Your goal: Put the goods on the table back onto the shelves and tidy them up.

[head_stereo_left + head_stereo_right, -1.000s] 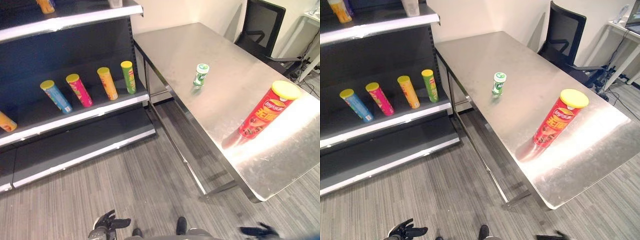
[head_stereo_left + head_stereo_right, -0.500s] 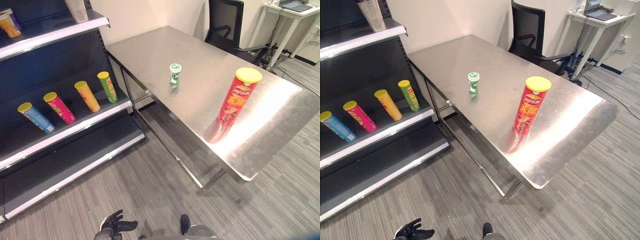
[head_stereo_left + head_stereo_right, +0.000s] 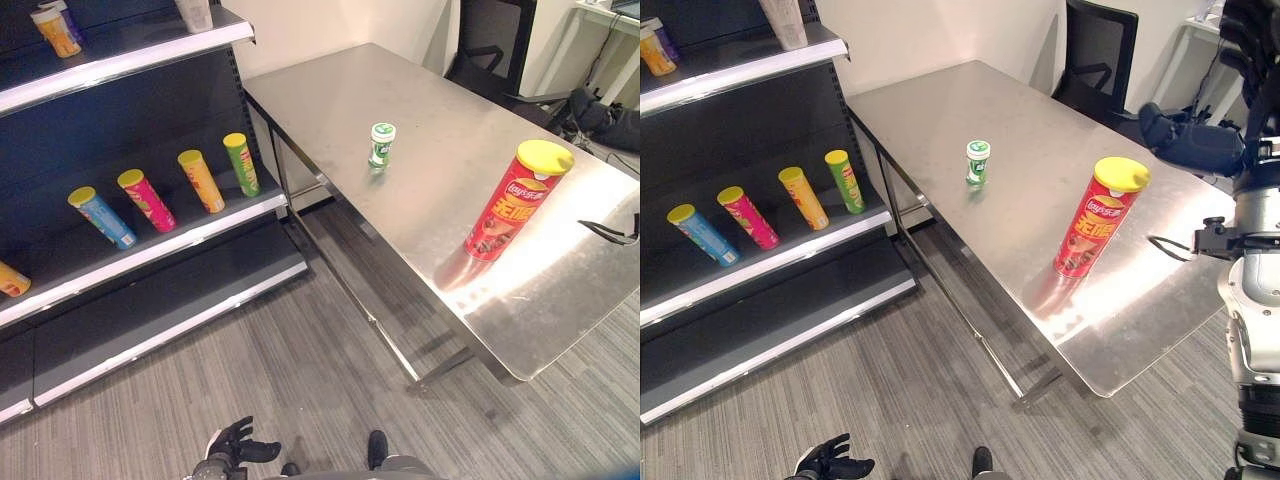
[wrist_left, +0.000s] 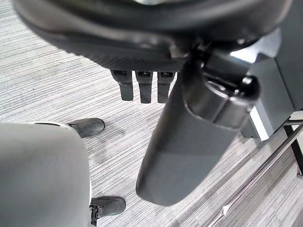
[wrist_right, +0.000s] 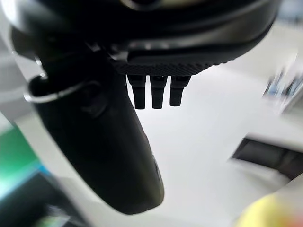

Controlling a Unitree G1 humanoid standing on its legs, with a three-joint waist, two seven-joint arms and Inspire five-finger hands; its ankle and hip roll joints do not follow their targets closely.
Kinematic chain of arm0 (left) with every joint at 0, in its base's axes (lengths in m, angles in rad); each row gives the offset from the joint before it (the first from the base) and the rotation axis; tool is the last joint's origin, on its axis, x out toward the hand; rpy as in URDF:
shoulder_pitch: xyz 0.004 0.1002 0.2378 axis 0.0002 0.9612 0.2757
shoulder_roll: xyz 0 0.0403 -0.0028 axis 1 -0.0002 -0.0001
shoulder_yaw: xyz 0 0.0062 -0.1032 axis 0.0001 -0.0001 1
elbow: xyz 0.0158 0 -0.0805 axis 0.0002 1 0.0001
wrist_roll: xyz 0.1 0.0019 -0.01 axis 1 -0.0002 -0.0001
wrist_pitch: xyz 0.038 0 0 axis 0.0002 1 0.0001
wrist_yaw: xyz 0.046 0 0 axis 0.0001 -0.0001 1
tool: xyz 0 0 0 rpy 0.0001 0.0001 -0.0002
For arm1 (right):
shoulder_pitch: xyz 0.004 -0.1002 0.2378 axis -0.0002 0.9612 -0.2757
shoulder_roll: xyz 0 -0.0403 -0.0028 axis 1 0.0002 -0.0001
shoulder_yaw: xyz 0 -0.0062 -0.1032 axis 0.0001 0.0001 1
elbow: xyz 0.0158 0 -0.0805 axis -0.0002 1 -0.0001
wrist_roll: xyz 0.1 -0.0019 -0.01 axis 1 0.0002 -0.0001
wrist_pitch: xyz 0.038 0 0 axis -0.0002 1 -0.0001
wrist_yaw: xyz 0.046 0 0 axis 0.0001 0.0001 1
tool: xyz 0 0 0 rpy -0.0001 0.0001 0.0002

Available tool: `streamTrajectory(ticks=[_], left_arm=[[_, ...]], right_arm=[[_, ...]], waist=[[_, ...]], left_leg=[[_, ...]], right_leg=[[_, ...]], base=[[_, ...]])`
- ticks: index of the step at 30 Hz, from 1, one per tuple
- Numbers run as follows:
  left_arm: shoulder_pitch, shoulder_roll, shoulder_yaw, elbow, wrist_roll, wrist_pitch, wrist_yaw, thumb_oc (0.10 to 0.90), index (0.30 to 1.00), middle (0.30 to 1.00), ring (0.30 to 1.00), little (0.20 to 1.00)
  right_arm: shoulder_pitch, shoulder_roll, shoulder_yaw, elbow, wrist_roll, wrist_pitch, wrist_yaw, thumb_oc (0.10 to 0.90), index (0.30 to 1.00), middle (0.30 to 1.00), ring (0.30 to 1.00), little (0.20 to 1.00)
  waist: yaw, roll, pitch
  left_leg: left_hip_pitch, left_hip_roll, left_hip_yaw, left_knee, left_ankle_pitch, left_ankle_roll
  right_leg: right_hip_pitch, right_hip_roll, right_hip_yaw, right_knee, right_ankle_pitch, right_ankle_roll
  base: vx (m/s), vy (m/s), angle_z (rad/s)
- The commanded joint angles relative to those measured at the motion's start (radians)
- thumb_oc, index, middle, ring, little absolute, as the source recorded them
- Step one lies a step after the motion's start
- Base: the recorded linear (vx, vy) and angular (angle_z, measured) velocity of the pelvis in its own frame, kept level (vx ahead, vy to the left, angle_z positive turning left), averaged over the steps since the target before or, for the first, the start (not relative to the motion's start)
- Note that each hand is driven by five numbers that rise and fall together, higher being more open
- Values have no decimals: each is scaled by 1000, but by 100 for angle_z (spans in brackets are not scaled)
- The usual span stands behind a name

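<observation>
Red chip can [image 3: 1092,219] with a yellow lid stands upright near the tabletop's [image 3: 940,110] front right edge; a small green bottle [image 3: 977,162] stands nearer the middle. The can looks light, stiff and smooth, tall enough to tip, so wrapping it around mid-body seems best. The right hand [image 3: 1188,142] hovers beyond the can, fingers relaxed, holding nothing. The left hand [image 3: 236,447] hangs low over the floor, fingers spread. Shelves [image 3: 190,235] carry several slanted cans.

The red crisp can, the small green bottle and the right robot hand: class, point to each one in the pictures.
red crisp can [image 3: 505,212]: left eye view, middle of its red side.
small green bottle [image 3: 381,146]: left eye view, its label.
right robot hand [image 3: 1192,146]: right eye view, its dark palm.
</observation>
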Motion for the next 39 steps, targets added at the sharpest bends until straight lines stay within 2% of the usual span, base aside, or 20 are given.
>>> streamTrajectory(ticks=[1, 7, 9, 11, 12, 15, 20, 24, 27, 32, 39], left_arm=[[-56, 76, -40, 18, 49, -38, 1, 800, 900, 900, 900, 900], [-59, 75, -42, 12, 48, -47, -9, 800, 900, 900, 900, 900], [-57, 76, -34, 10, 57, -52, -28, 800, 900, 900, 900, 900], [-53, 77, -25, 12, 67, -55, -40, 800, 900, 900, 900, 900], [-50, 79, -18, 13, 74, -56, -45, 800, 900, 900, 900, 900], [-48, 84, -9, 17, 79, -55, -43, 800, 900, 900, 900, 900], [-53, 91, -10, 16, 84, -54, -29, 800, 900, 900, 900, 900], [-50, 92, -21, 9, 77, -52, -26, 800, 900, 900, 900, 900], [-45, 94, -25, 11, 65, -50, -26, 800, 900, 900, 900, 900], [-45, 96, -27, 17, 62, -48, -28, 800, 900, 900, 900, 900], [-45, 97, -33, 15, 58, -40, -30, 800, 900, 900, 900, 900]], right_arm=[[-140, -30, -40, -29, 57, -107, -15, 800, 900, 900, 900, 900], [-153, -46, 35, -41, 177, -84, 112, 800, 900, 900, 900, 900], [-103, -112, 55, -69, 178, -50, 194, 800, 900, 900, 900, 900], [-41, -172, 29, -77, 181, -32, 242, 800, 900, 900, 900, 900], [1, -215, 9, -67, 147, -16, 253, 800, 900, 900, 900, 900], [54, -254, -28, -44, 66, 1, 231, 800, 900, 900, 900, 900], [81, -289, -40, 34, -92, 24, 169, 800, 900, 900, 900, 900], [48, -269, 10, 95, -55, 27, 168, 800, 900, 900, 900, 900], [6, -226, 64, 131, 42, 28, 191, 800, 900, 900, 900, 900], [-7, -187, 77, 164, 126, 31, 207, 800, 900, 900, 900, 900], [4, -182, 85, 227, 132, 54, 200, 800, 900, 900, 900, 900]], waist=[[7, -108, -49], [10, -113, -50], [5, -120, -49], [-2, -126, -48], [-8, -131, -48], [-14, -134, -47], [-15, -139, -43], [-6, -143, -39], [4, -146, -36], [10, -149, -32], [13, -149, -31]], left_leg=[[11, -51, 39, 3, -64, 7], [13, -52, 43, 3, -61, 5], [8, -50, 47, 3, -57, 2], [2, -49, 51, 3, -55, 0], [-1, -48, 56, 3, -55, -1], [-5, -47, 63, 3, -54, -1], [-6, -47, 64, 3, -54, 1], [-4, -46, 56, 3, -53, -1], [-7, -45, 48, 3, -50, -3], [-8, -45, 43, 3, -48, -5], [-7, -47, 39, 3, -49, -6]], right_leg=[[77, -48, 28, 4, -79, 87], [82, -51, 25, 4, -77, 87], [76, -53, 22, 4, -73, 88], [68, -55, 22, 4, -66, 90], [62, -56, 24, 4, -62, 93], [55, -58, 30, 4, -57, 96], [52, -61, 32, 4, -53, 96], [58, -62, 23, 4, -58, 94], [60, -62, 14, 4, -60, 93], [64, -63, 6, 4, -63, 92], [70, -63, -5, 4, -66, 92]], base=[[0, 0, 0], [7, 15, -4], [0, 0, 0], [0, 0, 0], [0, 0, 0], [-13, 15, -4], [-4, 8, -13], [0, 0, 0], [7, -19, 5], [9, -18, 14], [3, -4, 3]])
